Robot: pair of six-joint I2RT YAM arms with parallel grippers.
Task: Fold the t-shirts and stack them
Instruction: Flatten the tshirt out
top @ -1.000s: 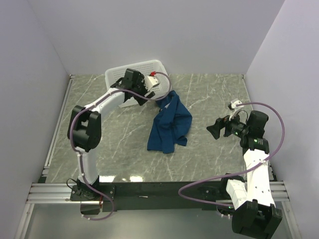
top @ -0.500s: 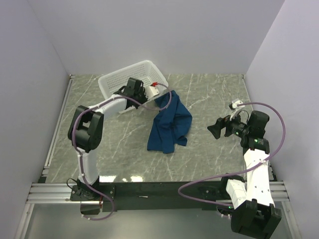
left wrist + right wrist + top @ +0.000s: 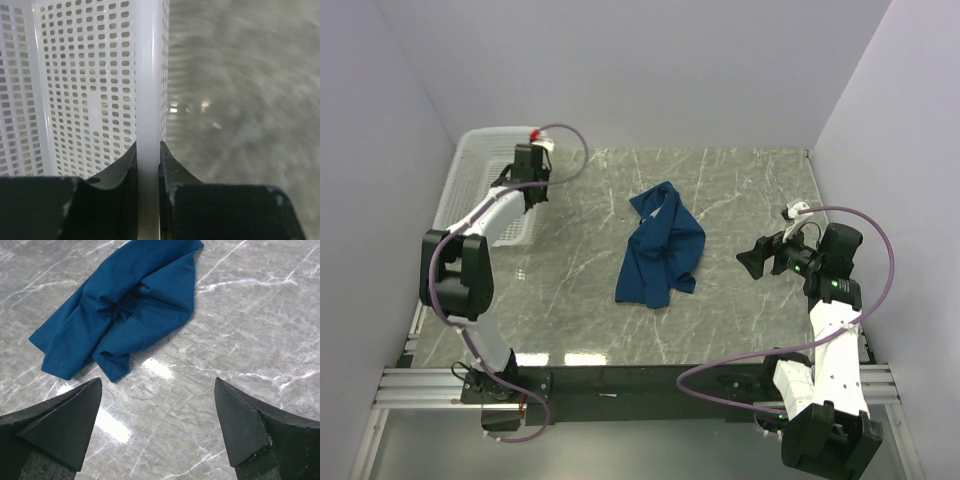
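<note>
Pale lilac walls close in a grey, white-veined marble-look desk point(image 3: 750, 190) on three sides, and the two white-and-black arms rise from its near edge.

At the far left corner a white plastic lattice basket point(image 3: 470, 185) sits along the desk's left edge, against the left wall. Its long side runs away from the arms.

Near the middle of the desk lies the dark blue fabric t-shirt point(image 3: 660, 250), crumpled in a loose, elongated heap with folds bunched through its centre. One end points to the far side and the broader end to the near side. It touches neither arm and is well apart from the basket.

The left hand point(image 3: 148, 150) reaches to the far left and is pinched narrow on the basket's smooth white rim, which runs straight up between its two black fingers, with perforated wall to one side of it.

The right hand point(image 3: 158, 387) hangs over bare desk to the right of the t-shirt, its jaws spread wide with nothing between them, pointing towards the cloth.
</note>
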